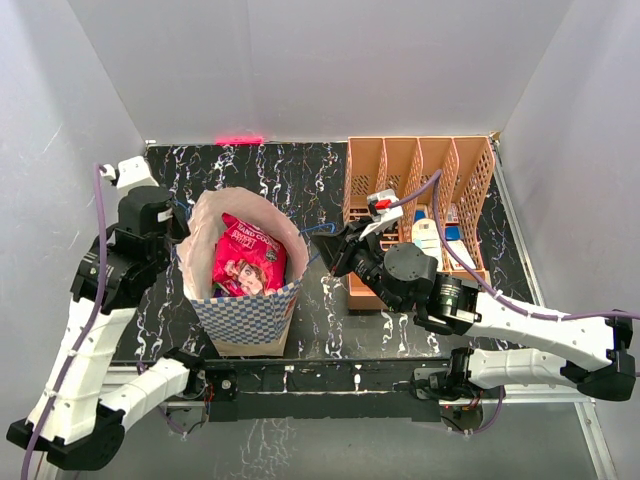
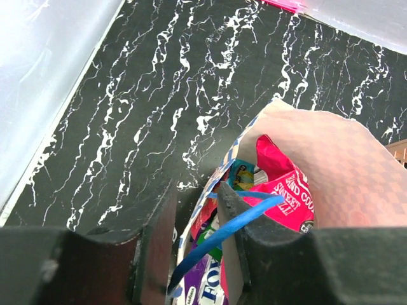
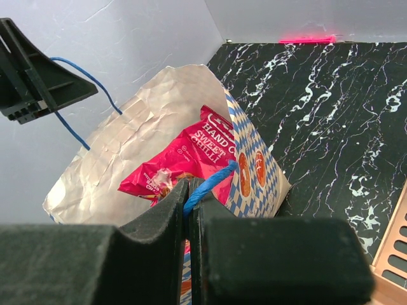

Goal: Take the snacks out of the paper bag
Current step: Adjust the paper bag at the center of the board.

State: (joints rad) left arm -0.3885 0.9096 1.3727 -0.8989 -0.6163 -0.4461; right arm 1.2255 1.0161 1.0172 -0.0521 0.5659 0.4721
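- Paper bag (image 1: 245, 322), cream with a blue-checked band, stands upright at the table's (image 1: 300, 172) 9 o'clock. Its mouth is pulled wide, probably for reaching in.
- Right gripper (image 3: 189, 190), at the bag's 3 o'clock, is pinched tight on a blue cord handle (image 3: 215, 180).
- Left gripper (image 2: 196, 192), at its 10 o'clock, is partly open, with the other cord (image 2: 249, 214) draped over one finger.
- A glossy red packet (image 1: 248, 262) lies topmost inside.
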